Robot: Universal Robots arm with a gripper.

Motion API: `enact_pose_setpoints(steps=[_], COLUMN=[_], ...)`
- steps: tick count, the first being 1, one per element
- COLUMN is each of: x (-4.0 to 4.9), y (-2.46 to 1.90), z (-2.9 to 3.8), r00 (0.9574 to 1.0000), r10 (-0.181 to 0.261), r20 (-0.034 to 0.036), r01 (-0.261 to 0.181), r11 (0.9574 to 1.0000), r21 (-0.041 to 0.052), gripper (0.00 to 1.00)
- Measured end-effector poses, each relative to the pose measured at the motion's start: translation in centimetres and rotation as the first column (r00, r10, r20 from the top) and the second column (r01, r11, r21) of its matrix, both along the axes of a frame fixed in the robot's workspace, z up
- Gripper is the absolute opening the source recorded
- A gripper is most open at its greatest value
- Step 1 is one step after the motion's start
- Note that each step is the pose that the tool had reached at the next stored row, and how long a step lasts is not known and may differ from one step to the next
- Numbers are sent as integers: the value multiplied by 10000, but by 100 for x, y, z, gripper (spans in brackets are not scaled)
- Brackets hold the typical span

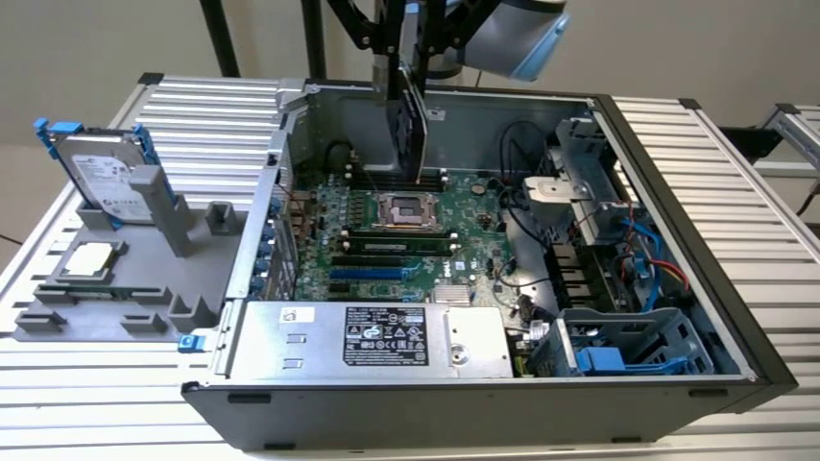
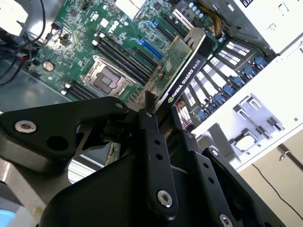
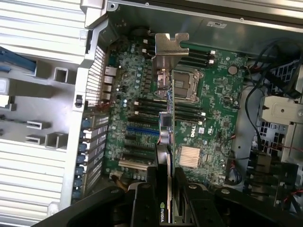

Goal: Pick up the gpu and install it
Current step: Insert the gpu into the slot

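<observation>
In the exterior view the gripper reaches down into the open grey steel computer case, its jaws closed tight on the upper edge of the gpu. The card hangs on edge above the green motherboard, on the far side of the square processor socket from the boxy silver power supply, which carries a white printed label. Outside the case, well apart from the socket, a hard drive in a blue frame stands on a grey moulded fixture. In the second wrist view two black perforated fingers clamp the gpu. Its black edge bears white lettering, and its green board faces the socket. In the first wrist view the gpu appears edge-on, its notched silver bracket just beside the socket, with a finned heatsink near it.
</observation>
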State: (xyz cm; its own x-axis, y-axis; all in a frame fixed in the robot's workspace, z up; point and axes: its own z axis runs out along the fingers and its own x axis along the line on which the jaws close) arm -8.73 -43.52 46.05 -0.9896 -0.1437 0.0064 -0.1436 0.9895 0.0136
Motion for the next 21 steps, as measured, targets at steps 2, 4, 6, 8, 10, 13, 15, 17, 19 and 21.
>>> enact_pose_setpoints(steps=[2, 4, 6, 8, 10, 13, 15, 17, 19, 21], x=[0, 0, 0, 0, 0, 0, 0, 0, 0, 0], y=[0, 0, 0, 0, 0, 0, 0, 0, 0, 0], z=[0, 0, 0, 0, 0, 0, 0, 0, 0, 0], r00=[10000, 9999, 9998, 9996, 9993, 9989, 9985, 9981, 9976, 9970], r10=[74, 150, 222, 297, 369, 477, 547, 623, 695, 772], r20=[0, 0, 0, 0, 0, 0, 0, 0, 0, 0], r01=[-74, -150, -222, -297, -369, -477, -547, -623, -695, -772], r11=[10000, 9999, 9998, 9996, 9993, 9989, 9985, 9981, 9976, 9970], r21=[0, 0, 0, -1, 0, 0, 0, 0, 0, 0], gripper=[0, 0, 0, 0, 0, 0, 0, 0, 0, 0])
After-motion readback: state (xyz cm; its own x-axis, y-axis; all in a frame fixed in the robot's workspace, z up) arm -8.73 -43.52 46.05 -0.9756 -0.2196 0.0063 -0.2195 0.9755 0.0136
